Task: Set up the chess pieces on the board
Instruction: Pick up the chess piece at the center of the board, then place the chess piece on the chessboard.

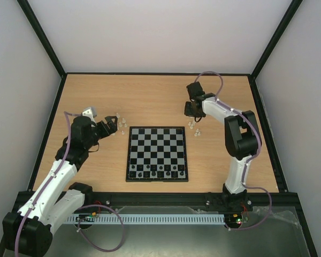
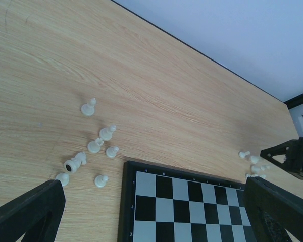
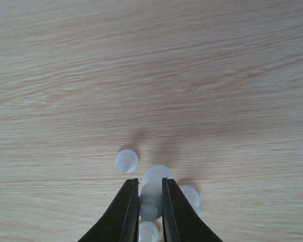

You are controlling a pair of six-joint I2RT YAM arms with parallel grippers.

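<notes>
Right end effector (image 3: 149,181) clamped on pale chess piece (image 3: 151,199), seemingly upright, on tabletop (image 1: 150,96) off far-right corner of board (image 1: 158,144); board lies near-left. Left end effector (image 1: 109,124) wide apart, empty.

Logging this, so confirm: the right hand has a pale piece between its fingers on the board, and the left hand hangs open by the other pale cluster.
One error: the pale piece between the fingers of the right hand is on the wooden table, off the board; the right wrist view shows wood grain. The left hand does hang open by the other pale cluster.
</notes>
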